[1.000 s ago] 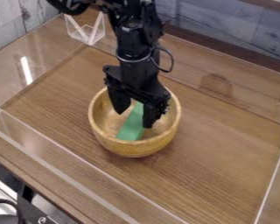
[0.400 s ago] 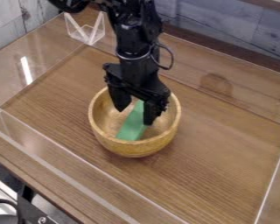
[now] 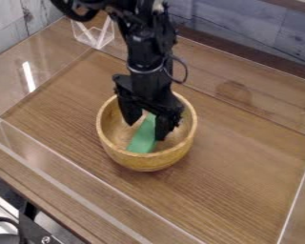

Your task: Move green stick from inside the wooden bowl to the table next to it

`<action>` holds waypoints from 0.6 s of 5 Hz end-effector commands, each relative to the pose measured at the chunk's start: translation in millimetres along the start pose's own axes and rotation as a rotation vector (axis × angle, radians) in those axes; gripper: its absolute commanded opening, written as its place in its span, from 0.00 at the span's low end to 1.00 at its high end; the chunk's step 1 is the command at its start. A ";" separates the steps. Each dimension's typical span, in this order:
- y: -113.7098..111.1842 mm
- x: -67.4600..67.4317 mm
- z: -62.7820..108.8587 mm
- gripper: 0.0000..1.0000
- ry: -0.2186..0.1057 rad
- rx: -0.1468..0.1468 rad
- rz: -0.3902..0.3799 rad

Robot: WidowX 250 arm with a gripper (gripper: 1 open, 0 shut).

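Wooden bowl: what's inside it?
The green stick lies inside the wooden bowl. The gripper hides part of the bowl's far inside; can't tell what's there.

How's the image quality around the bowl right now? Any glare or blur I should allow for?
Camera view: green stick readable but soft-edged; black gripper shows little finger detail; pale glare streaks along the near-left tabletop; wooden bowl rim distinct.
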State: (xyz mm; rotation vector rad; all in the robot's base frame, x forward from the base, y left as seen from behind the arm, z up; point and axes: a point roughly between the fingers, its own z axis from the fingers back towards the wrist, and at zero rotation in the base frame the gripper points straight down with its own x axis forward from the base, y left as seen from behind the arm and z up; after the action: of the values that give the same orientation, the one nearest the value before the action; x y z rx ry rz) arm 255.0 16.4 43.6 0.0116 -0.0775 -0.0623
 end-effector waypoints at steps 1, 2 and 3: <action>0.8 4.2 -0.6 1.00 -0.023 0.014 0.008; 0.7 3.2 -6.1 0.00 -0.020 0.019 0.012; 1.5 4.4 -3.0 0.00 -0.020 0.009 0.024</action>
State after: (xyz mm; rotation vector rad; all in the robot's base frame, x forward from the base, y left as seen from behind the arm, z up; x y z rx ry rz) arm 251.2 16.5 31.1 0.0163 -0.0573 -0.0409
